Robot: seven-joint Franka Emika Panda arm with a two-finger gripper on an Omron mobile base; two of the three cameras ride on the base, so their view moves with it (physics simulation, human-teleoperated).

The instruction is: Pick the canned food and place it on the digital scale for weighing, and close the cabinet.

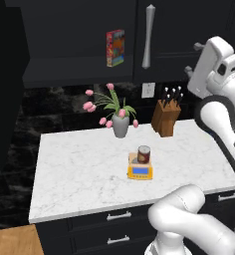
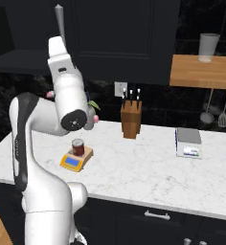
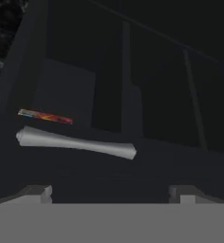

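Partly hidden, the open gripper (image 3: 112,192) faces the cabinet (image 3: 147,85) handle (image 3: 76,142).

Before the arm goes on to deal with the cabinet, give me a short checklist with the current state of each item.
1. Canned food on the digital scale: ok, it stands upright on the platform.
2. Claw free of the can: ok, jaws wide apart with nothing between them.
3. Cabinet closed: not ok, the left side is open and a colourful box shows on its shelf.
4. Claw aimed at the door: ok, the hand view faces a silver bar handle.
5. Contact with the handle: cannot tell.
6. Flower vase and knife block undisturbed: ok, both upright.
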